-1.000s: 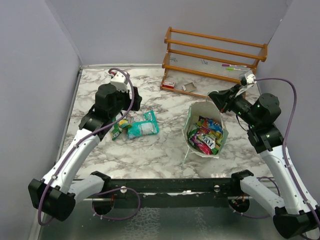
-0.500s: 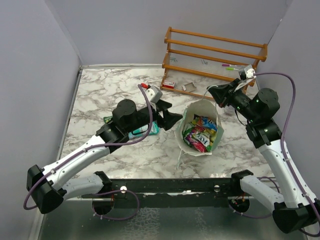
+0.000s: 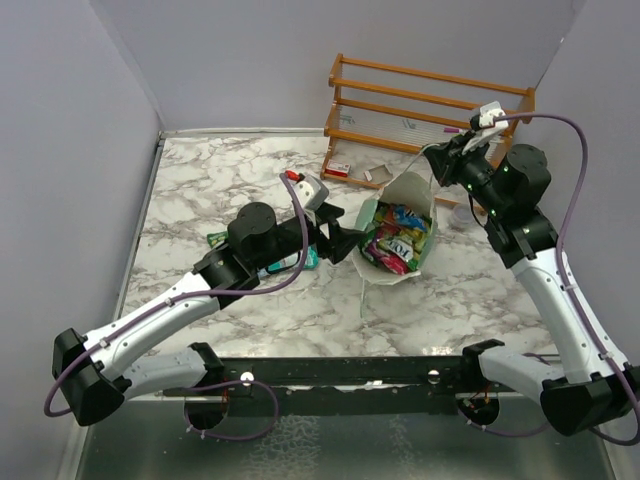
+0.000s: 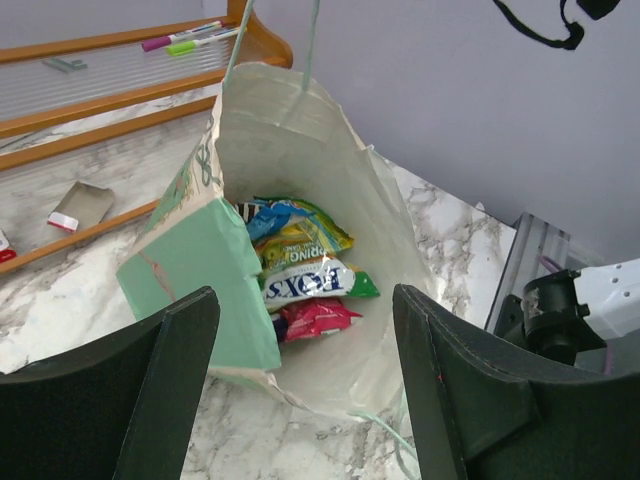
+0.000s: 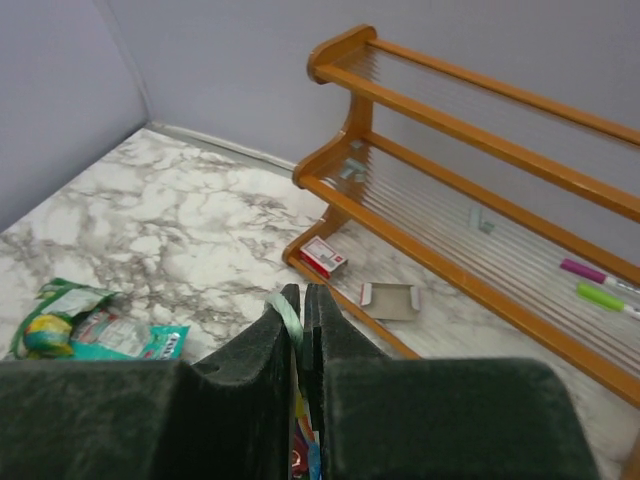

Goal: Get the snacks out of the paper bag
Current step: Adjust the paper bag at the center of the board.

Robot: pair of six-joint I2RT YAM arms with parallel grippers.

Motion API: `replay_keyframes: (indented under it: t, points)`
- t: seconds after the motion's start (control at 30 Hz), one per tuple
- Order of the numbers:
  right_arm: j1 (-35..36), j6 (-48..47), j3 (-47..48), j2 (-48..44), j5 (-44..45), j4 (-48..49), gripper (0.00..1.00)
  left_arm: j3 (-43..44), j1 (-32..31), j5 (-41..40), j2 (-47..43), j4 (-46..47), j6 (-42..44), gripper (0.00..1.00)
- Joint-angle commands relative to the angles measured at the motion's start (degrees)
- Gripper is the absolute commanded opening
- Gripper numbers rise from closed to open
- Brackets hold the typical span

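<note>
The paper bag (image 3: 432, 232), pale green, leans over with its mouth turned to the left, hanging by its string handle (image 5: 289, 318). My right gripper (image 3: 437, 162) is shut on that handle above the bag's far rim. Several snacks (image 3: 395, 238) lie inside; in the left wrist view a white, green and red heap of snacks (image 4: 305, 280) rests on the cream inner wall of the paper bag (image 4: 190, 260). My left gripper (image 3: 345, 240) is open just outside the mouth, its fingers (image 4: 160, 380) empty. A teal packet (image 3: 292, 262) and a green one (image 3: 216, 239) lie on the marble, partly under my left arm.
A wooden rack (image 3: 430, 110) stands at the back right with markers (image 4: 180, 38) on a shelf. A small red-white box (image 3: 338, 168) and a flattened card box (image 3: 378, 175) lie at its foot. Grey walls close in both sides.
My left arm swung from the packets on the left over to the bag's mouth. My right gripper drew the handle up and back, and the bag tipped toward the left.
</note>
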Motion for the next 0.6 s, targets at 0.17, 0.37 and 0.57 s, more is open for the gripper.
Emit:
replay_keyframes:
  t: [0.17,0.37,0.57]
  points:
    - [-0.19,-2.05,4.05,-2.02,-1.12,5.61,0.08,1.20,-0.12,-2.81,-1.61,-1.84,1.78,0.73]
    - [-0.12,9.69,-8.44,-1.84,-31.41,15.68,0.08,0.92,-0.21,-0.53,-0.06,-2.23,1.18,0.74]
    - [-0.11,14.52,-12.42,-2.45,-34.40,16.09,0.08,-1.33,-1.11,0.39,1.62,0.62,-0.94,0.74]
